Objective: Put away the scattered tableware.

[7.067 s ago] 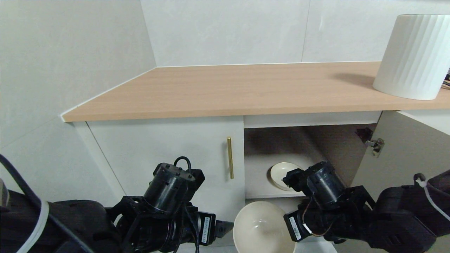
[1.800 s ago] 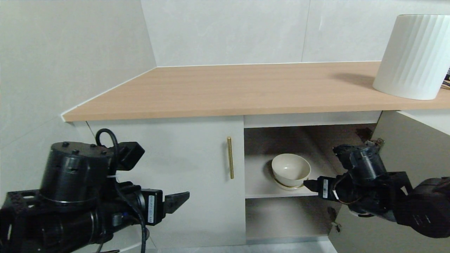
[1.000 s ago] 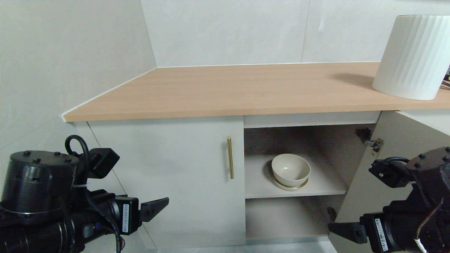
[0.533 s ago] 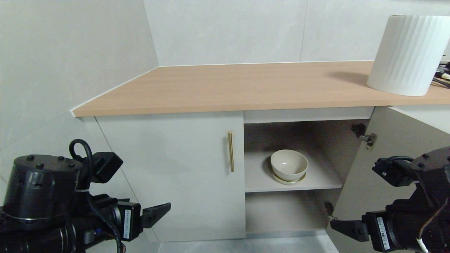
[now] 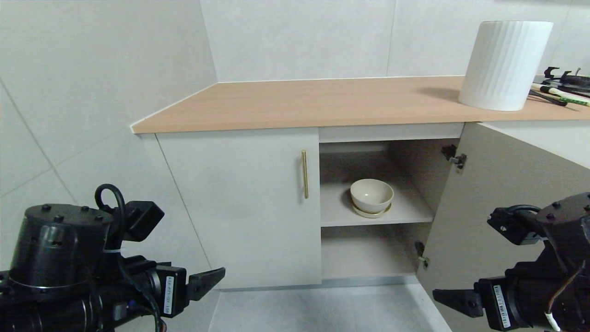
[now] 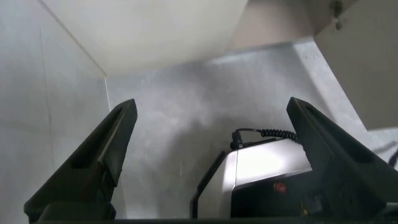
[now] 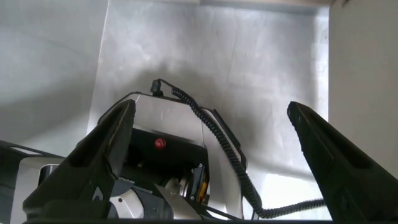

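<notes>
A cream bowl [image 5: 371, 194] stands upright on a small cream plate [image 5: 371, 212] on the upper shelf [image 5: 405, 216] of the open cabinet. Both grippers are low and well in front of the cabinet, apart from the bowl. My left gripper [image 5: 208, 280] is at the lower left and is open, its fingers [image 6: 109, 146] spread wide over the grey floor with nothing between them. My right gripper [image 5: 451, 299] is at the lower right by the open door, also open and holding nothing, its fingers [image 7: 106, 149] set far apart.
The cabinet's right door [image 5: 502, 193] stands open toward me; the left door with a brass handle [image 5: 304, 174] is shut. On the wooden counter [image 5: 313, 101] stand a white ribbed cylinder [image 5: 504, 64] and some utensils [image 5: 555, 92] at the far right. Below lies a bare lower shelf [image 5: 364, 256].
The right gripper left the bowl on the plate in the cabinet and pulled back low; the left arm drew back too. Lately the camera has backed away, so the cabinet looks smaller.
</notes>
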